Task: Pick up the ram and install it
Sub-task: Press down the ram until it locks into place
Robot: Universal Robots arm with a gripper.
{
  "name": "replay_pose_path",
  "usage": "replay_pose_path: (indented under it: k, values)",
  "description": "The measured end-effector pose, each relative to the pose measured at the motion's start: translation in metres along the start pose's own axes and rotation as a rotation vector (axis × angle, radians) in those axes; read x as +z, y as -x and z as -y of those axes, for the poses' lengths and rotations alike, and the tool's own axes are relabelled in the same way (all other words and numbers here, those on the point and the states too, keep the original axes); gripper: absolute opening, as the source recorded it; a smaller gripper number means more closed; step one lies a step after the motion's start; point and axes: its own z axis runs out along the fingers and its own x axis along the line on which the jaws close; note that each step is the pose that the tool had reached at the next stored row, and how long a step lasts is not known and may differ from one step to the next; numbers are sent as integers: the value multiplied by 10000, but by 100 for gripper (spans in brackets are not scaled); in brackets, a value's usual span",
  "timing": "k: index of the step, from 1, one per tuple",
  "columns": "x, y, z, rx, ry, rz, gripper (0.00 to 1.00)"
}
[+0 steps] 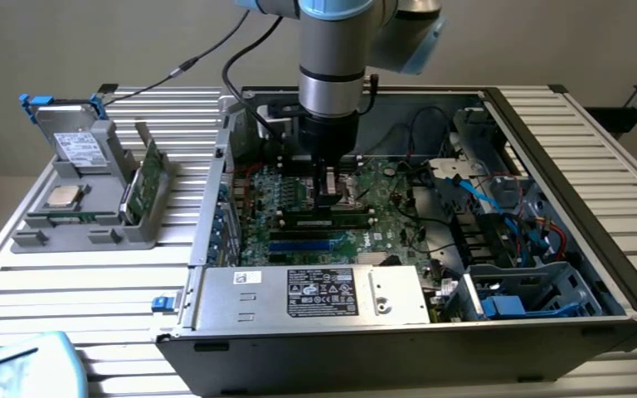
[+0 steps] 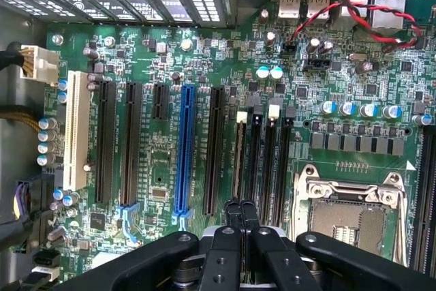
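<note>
In the exterior view's middle, the open computer case holds the green motherboard. The gripper hangs over it, fingers pressed together, holding nothing. The ram lies seated in a slot just below, running left-right.

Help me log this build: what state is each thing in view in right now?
Black gripper: shut, just above the black memory slots.
Long green ram stick: lying along a black slot beneath the gripper; seating unclear.
Silver processor socket: no processor in it.
Blue expansion slot: empty.
Black computer case: side open.
</note>
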Motion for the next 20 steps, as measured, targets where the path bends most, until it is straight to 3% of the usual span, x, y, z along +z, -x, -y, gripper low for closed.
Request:
replay_pose_path:
  k: [5,9,13,16,20]
  values:
    - [-38,-3,-2,3,-8,36,11]
    - [-95,-45,-5,-3,27,63,11]
    - [-114,-121,16,-7,23,187,11]
    - [-117,-165,78,-9,16,295,11]
    - [-120,-172,140,-11,12,346,11]
